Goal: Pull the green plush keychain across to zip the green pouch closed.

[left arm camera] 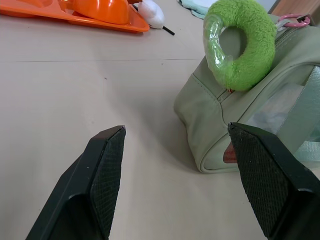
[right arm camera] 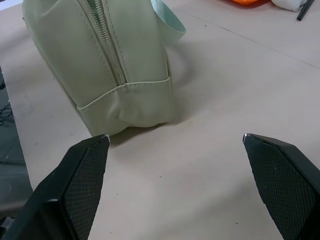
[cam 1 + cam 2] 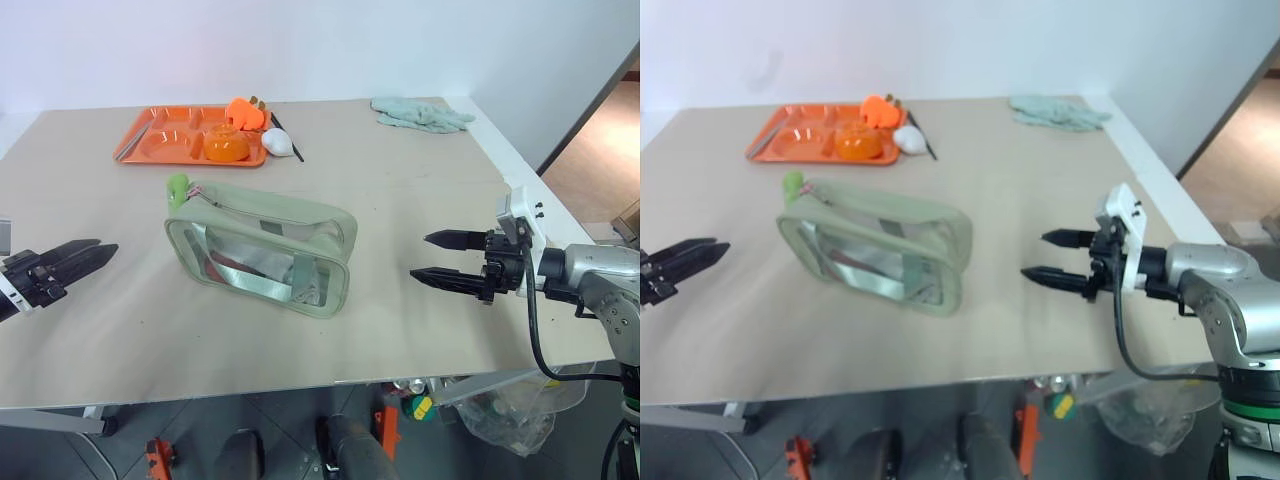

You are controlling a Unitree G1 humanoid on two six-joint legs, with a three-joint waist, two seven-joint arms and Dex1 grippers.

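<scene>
Two grippers flank one green pouch [image 3: 262, 247] at table centre: the left gripper [image 3: 78, 258] at nine o'clock and the right gripper [image 3: 445, 259] at three o'clock, both with fingers spread, holding nothing. One orange tray [image 3: 160, 143] at eleven o'clock carries an orange bowl [image 3: 226, 146]. One green plush keychain [image 1: 239, 44] sits on the pouch's left end.

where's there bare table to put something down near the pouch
Bare table lies between the green pouch and each open gripper, left and right, and ahead of the pouch. The orange tray crowds the far left.
</scene>
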